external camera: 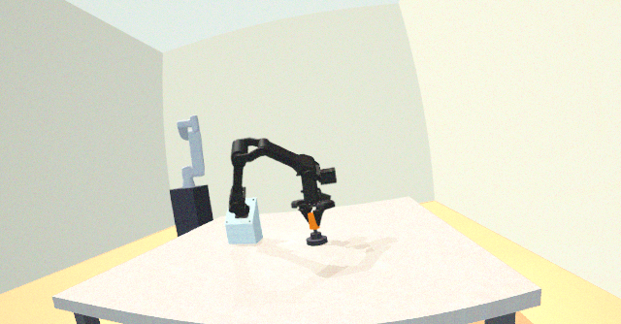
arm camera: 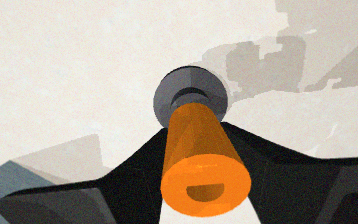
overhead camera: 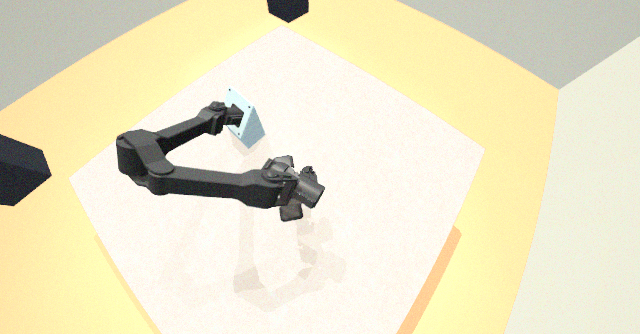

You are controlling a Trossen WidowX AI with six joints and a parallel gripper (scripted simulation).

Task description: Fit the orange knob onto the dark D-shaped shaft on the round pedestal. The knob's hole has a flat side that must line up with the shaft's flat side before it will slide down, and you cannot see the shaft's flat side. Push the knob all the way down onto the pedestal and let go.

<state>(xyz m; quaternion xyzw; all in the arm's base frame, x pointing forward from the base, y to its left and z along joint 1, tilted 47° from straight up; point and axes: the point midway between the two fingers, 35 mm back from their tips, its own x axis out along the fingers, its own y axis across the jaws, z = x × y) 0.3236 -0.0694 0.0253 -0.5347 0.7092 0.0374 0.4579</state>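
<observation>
The orange knob [external camera: 313, 220] [arm camera: 205, 160] is held between the fingers of my gripper [external camera: 313, 224] [arm camera: 193, 130], which is shut on it. In the exterior view the knob leans slightly. Its near end face in the wrist view shows a D-shaped hole with the flat side toward the image top. The dark round pedestal [external camera: 316, 241] [arm camera: 162, 95] stands on the table just below the knob. In the exterior view a short dark piece of shaft shows between knob and pedestal. The shaft's flat side is hidden. In the top view the arm hides knob and pedestal.
The arm's base is mounted on a light blue sloped block [overhead camera: 255, 129] [external camera: 244, 234] [arm camera: 2, 192], left of the pedestal. The pale table top [overhead camera: 390, 139] [external camera: 412, 275] carries the arm's shadows. A grey-blue arm [external camera: 196, 151] on a dark stand [external camera: 194, 210] is behind the table.
</observation>
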